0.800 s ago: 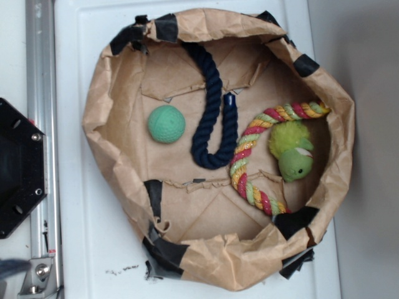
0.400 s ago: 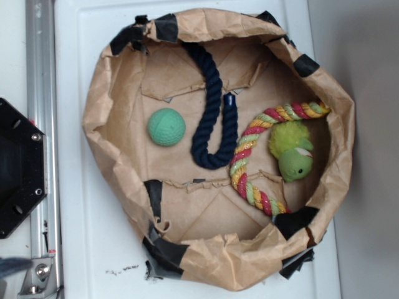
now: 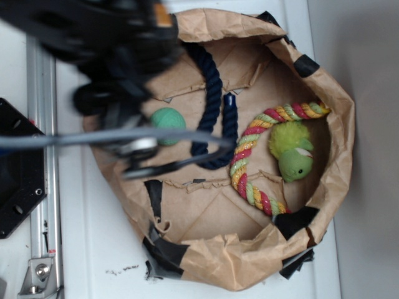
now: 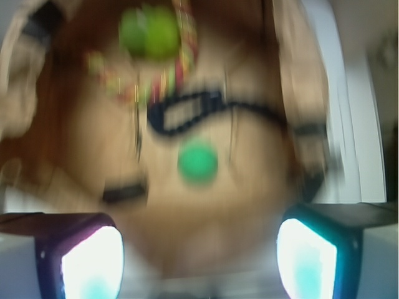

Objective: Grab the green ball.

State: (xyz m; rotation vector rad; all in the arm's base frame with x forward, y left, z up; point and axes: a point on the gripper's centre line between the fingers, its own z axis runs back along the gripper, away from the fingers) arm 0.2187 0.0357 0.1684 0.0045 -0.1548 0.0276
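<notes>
The arm [image 3: 106, 56] is hanging blurred across the upper left of the exterior view, sitting over the left rim of the crumpled brown paper bag [image 3: 340, 124] and hiding part of it; the green ball [image 3: 167, 119] is peeking out just right of that dark blur, lying on the bag's floor on the left side, right beside the navy rope [image 3: 212, 93] that's looping down the middle. Further right the multicoloured rope [image 3: 249, 156] is curling next to the lime plush toy [image 3: 293, 152], well apart from the ball. In the wrist view everything's smeared, but the gripper [image 4: 199, 255] is showing its two fingers [image 4: 92, 261] spread wide at the near corners with nothing between them; the ball [image 4: 197, 162] is sitting in the middle of the frame, beyond the fingers and untouched.
</notes>
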